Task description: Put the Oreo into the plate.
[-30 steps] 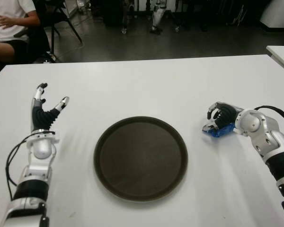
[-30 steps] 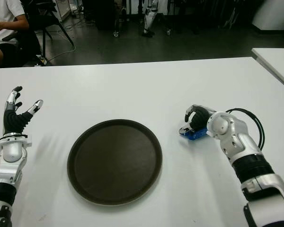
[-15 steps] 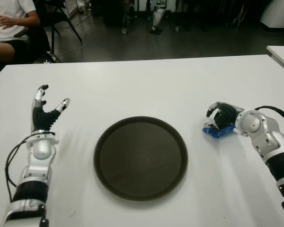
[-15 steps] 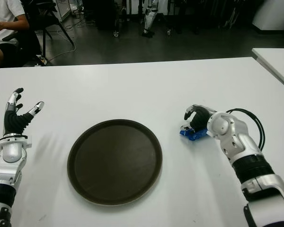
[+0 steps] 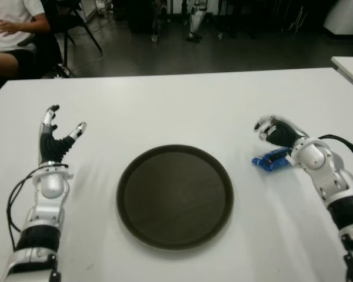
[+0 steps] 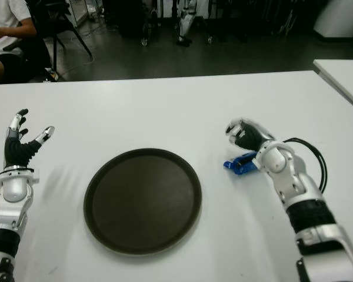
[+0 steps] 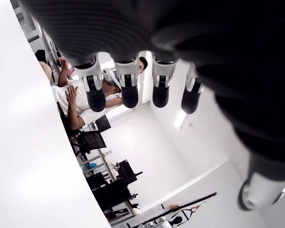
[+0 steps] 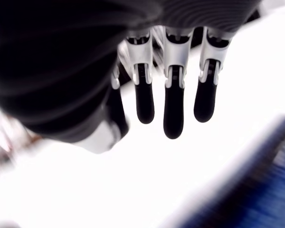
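The round dark brown plate (image 5: 175,197) is sitting nearest on the white desk (image 5: 182,106), with nothing lying in it. The right hand (image 5: 275,130) is hovering to its right, just beyond the blue Oreo packet (image 5: 270,160), which is lying flat on the desk beside the plate and apart from it. The right wrist view is showing what the eye views are not: the fingers (image 8: 173,109) are extending straight, holding nothing, with the blue packet blurred at the corner. The left hand (image 5: 56,141) is showing left of the plate, fingers spread and empty. Nothing is standing between packet and plate. Beyond the desk, a seated person in a white shirt (image 5: 12,26) is occupying a black chair (image 5: 70,23).
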